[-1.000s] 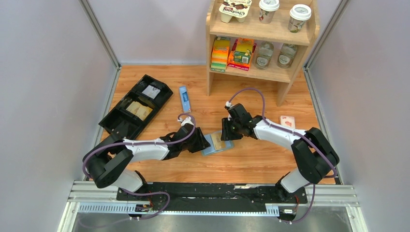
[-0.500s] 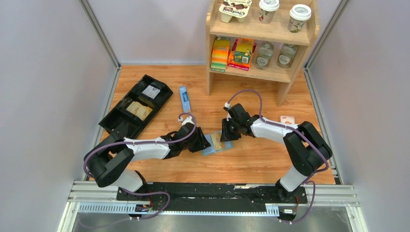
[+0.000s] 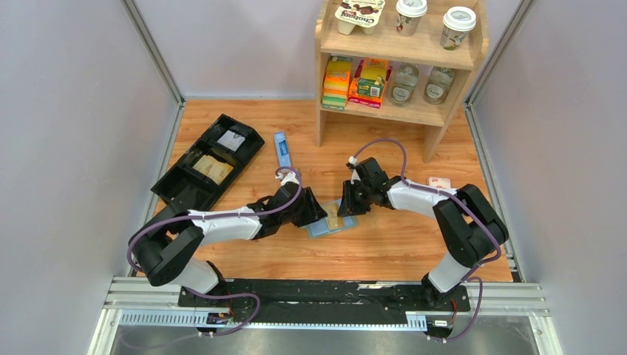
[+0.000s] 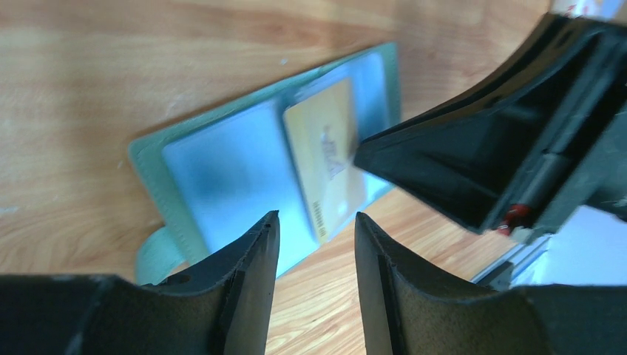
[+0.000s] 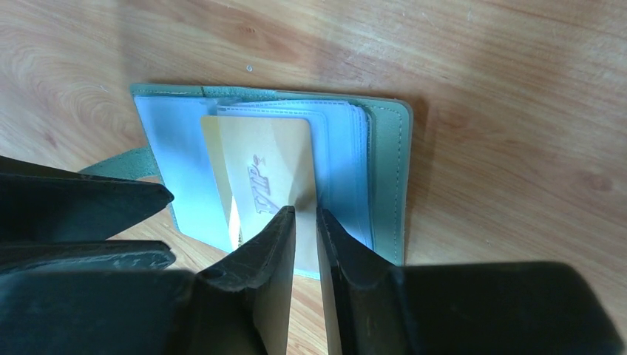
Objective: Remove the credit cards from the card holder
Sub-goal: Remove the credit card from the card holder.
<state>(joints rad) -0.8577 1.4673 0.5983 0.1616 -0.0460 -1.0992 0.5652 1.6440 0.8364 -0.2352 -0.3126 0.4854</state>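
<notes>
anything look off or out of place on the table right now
Only the golden-orange card, which lies across the fold of the open sage-green wallet, seemingly half pulled out. Nothing looks spilled or damaged.

I count one card holder (image 5: 388, 177), one credit card (image 5: 259, 185), two paper cups (image 3: 410, 16) (image 3: 458, 27), two glass jars (image 3: 404, 83) (image 3: 438, 84), one black tray (image 3: 209, 161).

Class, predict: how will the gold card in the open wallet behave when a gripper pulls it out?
The card looks thin, flat and embossed, so probably stiff and light. Its glossy face may slip. The wallet, thin and soft-looking, might drag along.
</notes>
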